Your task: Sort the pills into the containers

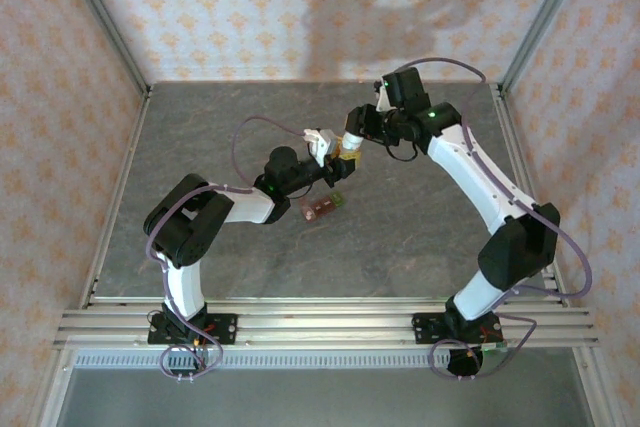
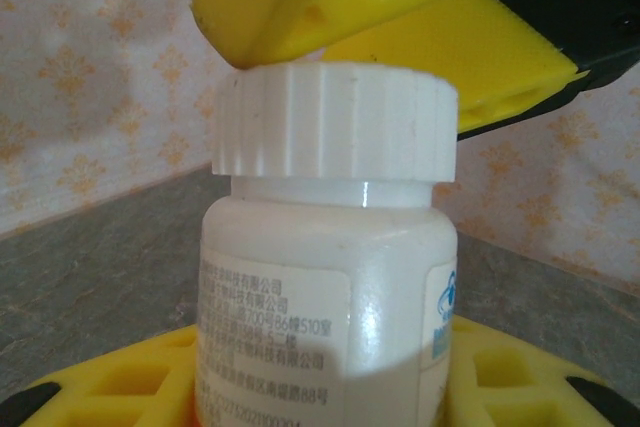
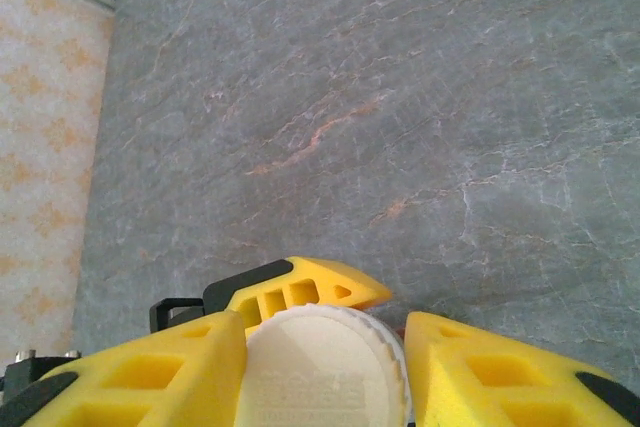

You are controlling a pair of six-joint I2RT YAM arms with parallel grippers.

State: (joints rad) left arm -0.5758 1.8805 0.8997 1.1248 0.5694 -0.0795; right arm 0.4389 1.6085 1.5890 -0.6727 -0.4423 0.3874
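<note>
A white pill bottle [image 2: 330, 297] with a ribbed white cap [image 2: 335, 122] is held upright above the table. My left gripper [image 2: 330, 392] is shut on the bottle's body, its yellow fingers [image 2: 120, 387] on either side. From above, my right gripper [image 3: 325, 377] is opening around the cap [image 3: 325, 367], with one finger [image 3: 150, 377] on each flank. In the top view the bottle [image 1: 347, 152] sits between the left gripper [image 1: 338, 159] and the right gripper [image 1: 352, 137]. The containers [image 1: 322, 206], a brownish-red strip with a green end, lie on the table just below. The pills are hidden.
The grey marbled table [image 1: 420, 217] is walled by patterned panels with metal posts at the corners. Both arms reach inward and meet near the table's middle. A rail [image 1: 320, 325] runs along the near edge.
</note>
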